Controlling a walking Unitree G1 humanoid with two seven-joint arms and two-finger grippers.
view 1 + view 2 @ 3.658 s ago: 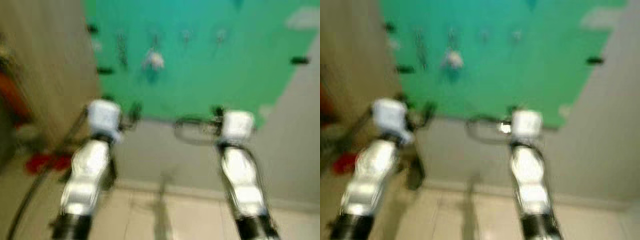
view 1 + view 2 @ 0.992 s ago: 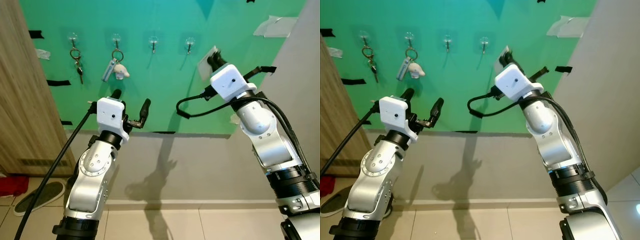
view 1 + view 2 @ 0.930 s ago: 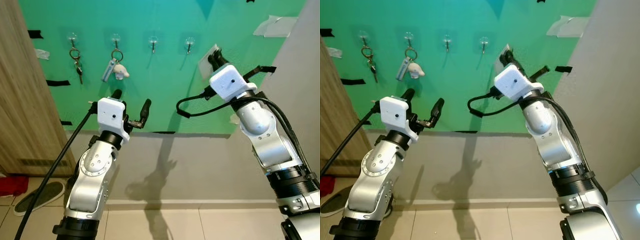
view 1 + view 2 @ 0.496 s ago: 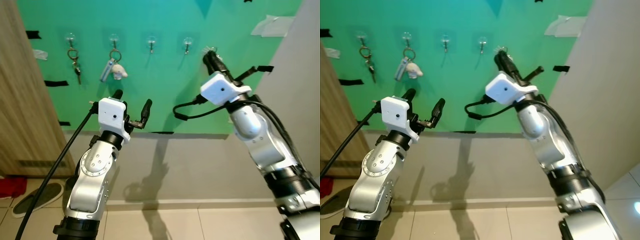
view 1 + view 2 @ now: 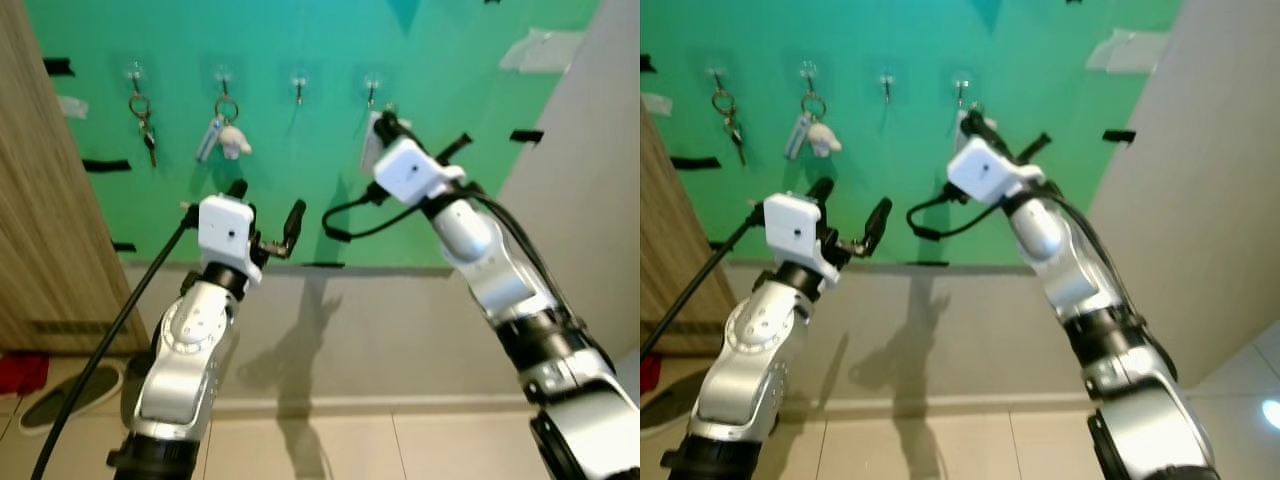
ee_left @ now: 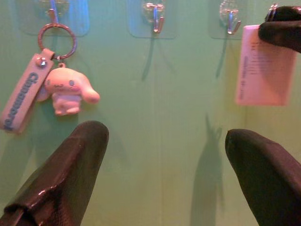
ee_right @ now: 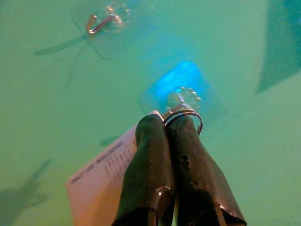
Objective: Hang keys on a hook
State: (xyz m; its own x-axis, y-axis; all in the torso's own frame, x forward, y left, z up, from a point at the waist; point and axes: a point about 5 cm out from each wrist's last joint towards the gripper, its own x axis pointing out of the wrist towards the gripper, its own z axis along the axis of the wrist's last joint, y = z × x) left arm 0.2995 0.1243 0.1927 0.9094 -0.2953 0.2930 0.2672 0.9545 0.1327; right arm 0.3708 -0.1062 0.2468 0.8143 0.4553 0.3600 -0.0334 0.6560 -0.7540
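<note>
The right tool (image 7: 165, 126) is pinched shut on a metal key ring (image 7: 184, 117) with a white paper tag (image 7: 101, 176) hanging from it, and in the right wrist view the ring sits right at the clear adhesive hook (image 7: 184, 98) near the centre of the frame, against the green wall (image 5: 470, 190). To finish the step well, the ring likely needs to be lifted just above the hook's upturned tip, slid toward the wall until the loop passes over it, then lowered so the hook takes the weight before the fingers part; releasing early could drop the keys to the floor, and the tag should stay clear of the tip. In the left eye view the right arm reaches up and forward across the middle, its wrist bent so the tool points at the fourth hook (image 5: 371, 88) in the upper centre of the frame. The left tool (image 5: 265, 215) is held lower at centre left, fingers spread wide and empty, aimed at the wall below a plush keychain (image 5: 228, 142) on the second hook.
</note>
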